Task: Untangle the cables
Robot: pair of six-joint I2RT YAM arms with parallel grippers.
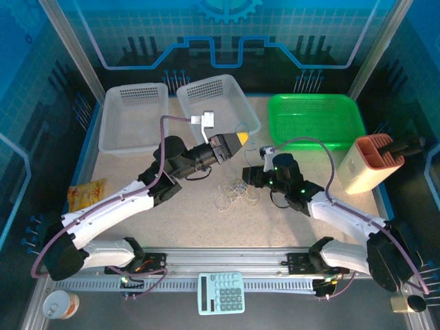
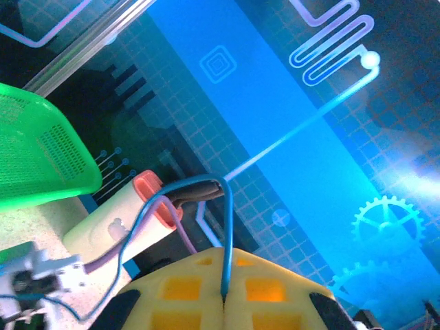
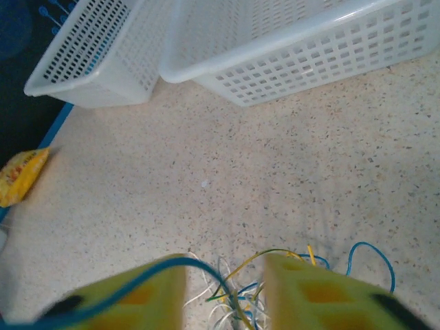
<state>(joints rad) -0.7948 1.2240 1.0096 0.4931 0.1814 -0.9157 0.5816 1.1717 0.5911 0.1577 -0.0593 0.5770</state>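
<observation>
far left on the table (image 1: 137,227) sits a yellow snack packet (image 1: 86,194), with two white baskets (image 1: 134,117) at the far side. left fingers (image 1: 238,139) are raised off the table and pinched closed on a blue cable (image 2: 227,227), which comes out of the seam between them, arches up, then drops toward a small white connector (image 2: 48,268). the rest of the cables (image 1: 237,194) lie in a loose curly pile on the table at centre, near side of both arms. right fingers (image 1: 249,176) sit low just beside the pile, spread apart and gripping nothing; in the right wrist view strands show in the gap and a blue one crosses one finger (image 3: 130,299). a green basket (image 1: 316,120) and a tan holder (image 1: 371,161) are on the right.

risks, as i judge them:
- if the blue cable is looped in the pile, lifting drags the whole knot
- the thin pinch could slip
- the strand over the right finger may snag
- closing right could grab several strands at once

the table is speckled beige stone-look and flat. the cell is walled with blue-lit panels carrying circuit and gear graphics.
</observation>
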